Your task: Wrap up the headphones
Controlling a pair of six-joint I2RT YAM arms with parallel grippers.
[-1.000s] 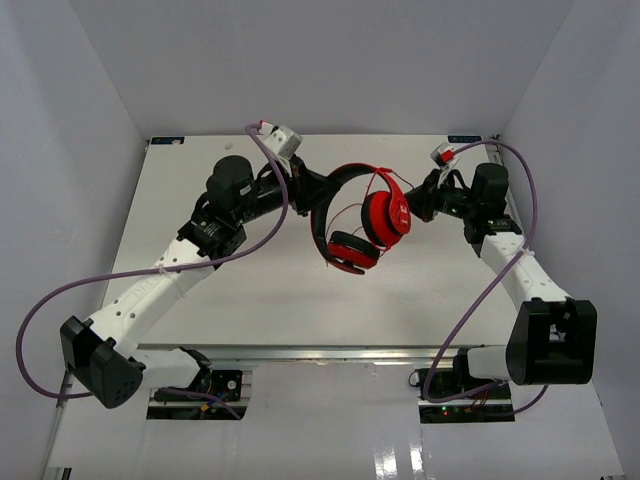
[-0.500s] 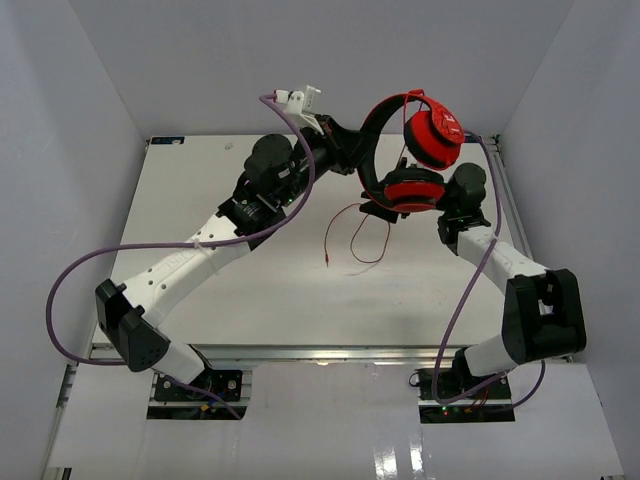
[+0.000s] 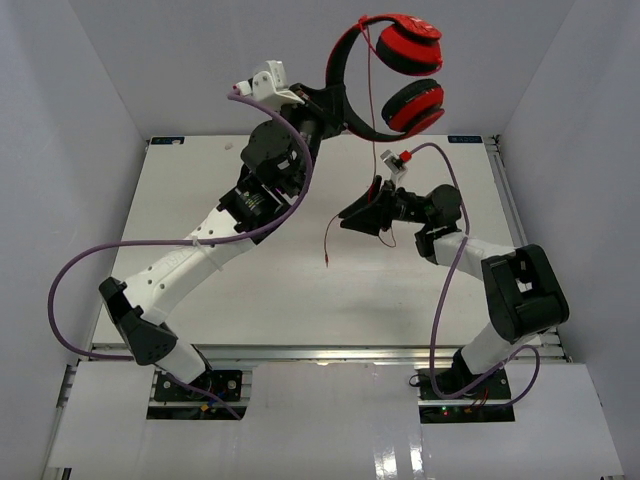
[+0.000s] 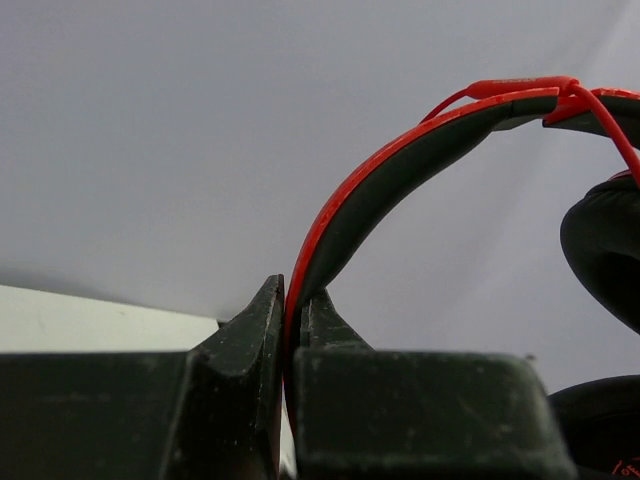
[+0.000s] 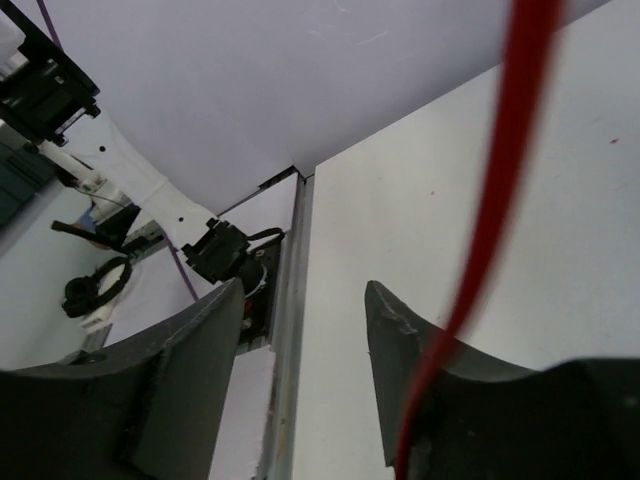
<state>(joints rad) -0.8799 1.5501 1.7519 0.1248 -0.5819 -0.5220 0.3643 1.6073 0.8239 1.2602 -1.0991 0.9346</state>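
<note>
While headphones (image 3: 412, 104) hang aloft, cable (image 3: 327, 250) overhangs table (image 3: 200, 190).

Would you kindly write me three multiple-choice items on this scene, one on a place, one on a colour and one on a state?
1. Where are the headphones?
A) raised high above the table
B) lying flat on it
C) tucked under the right arm

2. What colour is the thin cable hanging from them?
A) purple
B) black
C) red

3. How is the right gripper?
A) shut on an ear cup
B) open
C) shut on the headband

Answers: 1 A, the left gripper clamps them and holds them up in the air. 2 C, it shows plainly red in the right wrist view. 3 B, its fingers stand well apart.
</note>
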